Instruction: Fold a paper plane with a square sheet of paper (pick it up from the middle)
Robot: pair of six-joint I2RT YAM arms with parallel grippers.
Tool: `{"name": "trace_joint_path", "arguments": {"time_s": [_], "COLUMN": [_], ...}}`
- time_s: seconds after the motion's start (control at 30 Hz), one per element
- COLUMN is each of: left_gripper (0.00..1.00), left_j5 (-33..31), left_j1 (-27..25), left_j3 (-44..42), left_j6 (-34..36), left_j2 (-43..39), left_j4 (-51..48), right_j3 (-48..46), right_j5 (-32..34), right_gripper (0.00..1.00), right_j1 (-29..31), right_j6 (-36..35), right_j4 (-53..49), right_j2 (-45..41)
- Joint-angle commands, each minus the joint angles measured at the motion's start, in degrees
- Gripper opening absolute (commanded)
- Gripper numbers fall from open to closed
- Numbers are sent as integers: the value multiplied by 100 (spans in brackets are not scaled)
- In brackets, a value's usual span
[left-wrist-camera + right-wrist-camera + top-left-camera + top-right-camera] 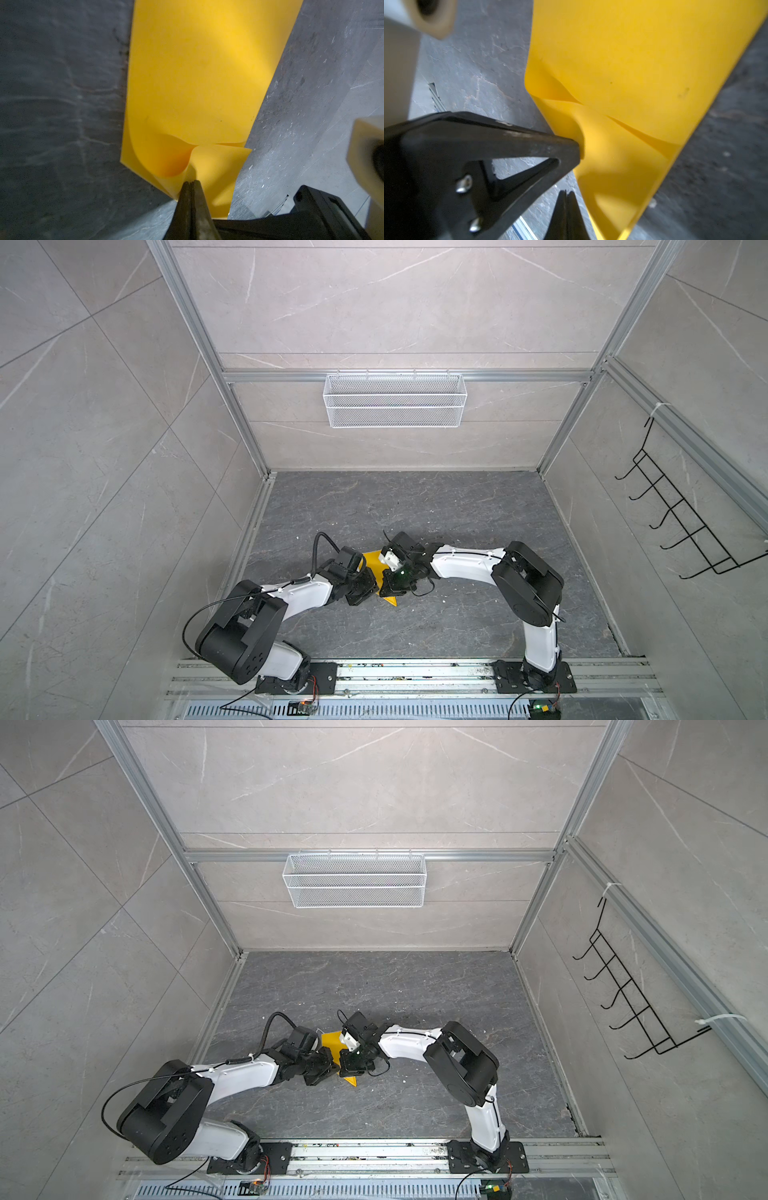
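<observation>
The bright yellow square sheet of paper (372, 566) (330, 1042) is found partly folded on the dark grey stone-patterned tabletop (457, 510), about midway between its left and right edges and nearer the near edge than the far one. It is flanked by both hands, which meet over its middle. The left hand (375, 585) (190, 185) is seen closed, and a raised ridge of the sheet (197, 83) is drawn into its pressed-together tips. The right hand (390, 585) (565, 197) is also closed, just beside the sheet's (633, 62) edge; whether that edge is touched cannot be told.

A pointed yellow corner is shown poking out towards the near edge beneath the hands, and a broader part towards the far edge. Open tabletop is left on all sides, most of it towards the far edge. The left, right and far edges are bounded by grey tiled walls, the near edge by an aluminium rail (415, 672).

The paper is plain and layered. Straight long edges are seen, and the upper layers are curled apart near the left hand's tips.
</observation>
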Motion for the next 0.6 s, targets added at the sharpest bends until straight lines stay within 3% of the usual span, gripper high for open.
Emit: {"name": "trace_joint_path", "arguments": {"time_s": [0.0, 0.57], "left_gripper": [1, 0], "left_j5": [-389, -488], "left_j1": [4, 9], "left_j3": [-97, -40], "left_j6": [71, 77], "left_j2": [213, 288], "left_j4": [-920, -1111], "right_j3": [103, -82], "right_j5": [103, 440], "right_gripper": [0, 0], "right_j1": [18, 13], "right_j6": [-176, -339], "right_j4": [-269, -596], "right_j2": [139, 61]}}
